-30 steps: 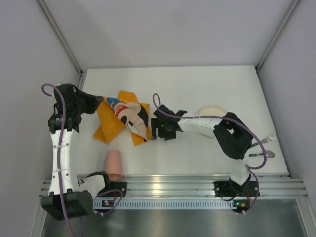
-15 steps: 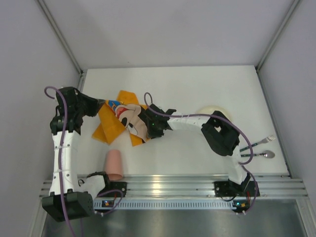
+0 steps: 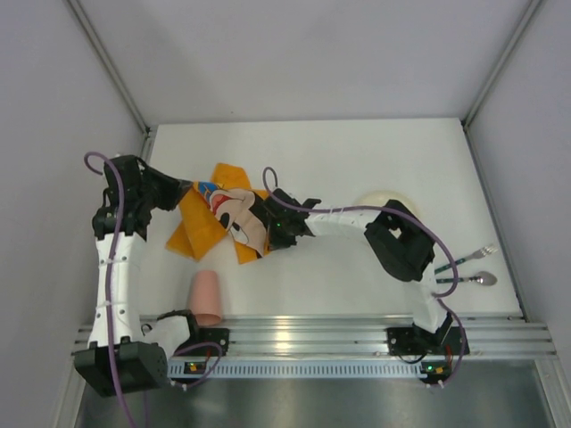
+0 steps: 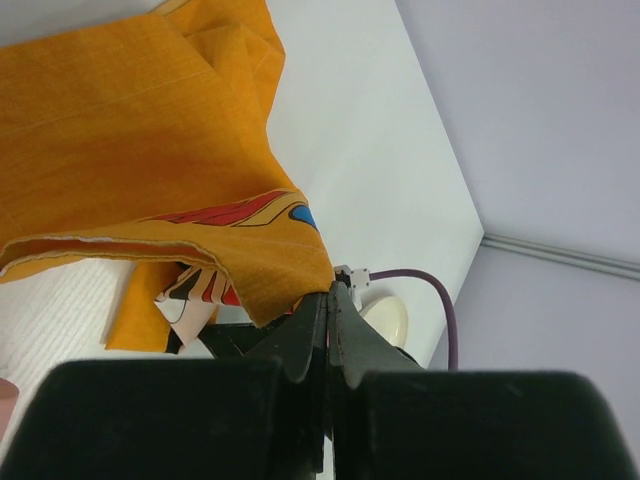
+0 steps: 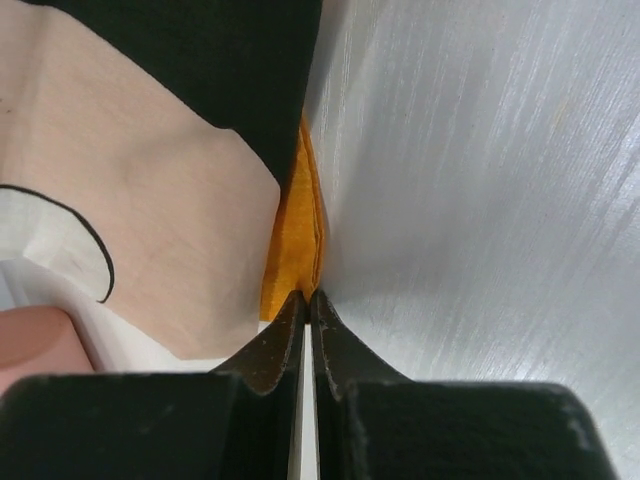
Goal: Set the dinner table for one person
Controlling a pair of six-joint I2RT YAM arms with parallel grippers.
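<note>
At opposite edges, both grippers (image 4: 330, 292) (image 5: 305, 296) pinch the placemat (image 3: 200, 228).

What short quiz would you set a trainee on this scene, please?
1. True or false: the cup rests on the cloth.
2. The right arm's jaws are shut on: A the cup; B the cloth's edge; C nothing.
3. Which cutlery lies near the table's right edge?
Key: 1 false, it is on bare table; 2 B; 3 a fork and a spoon.
</note>
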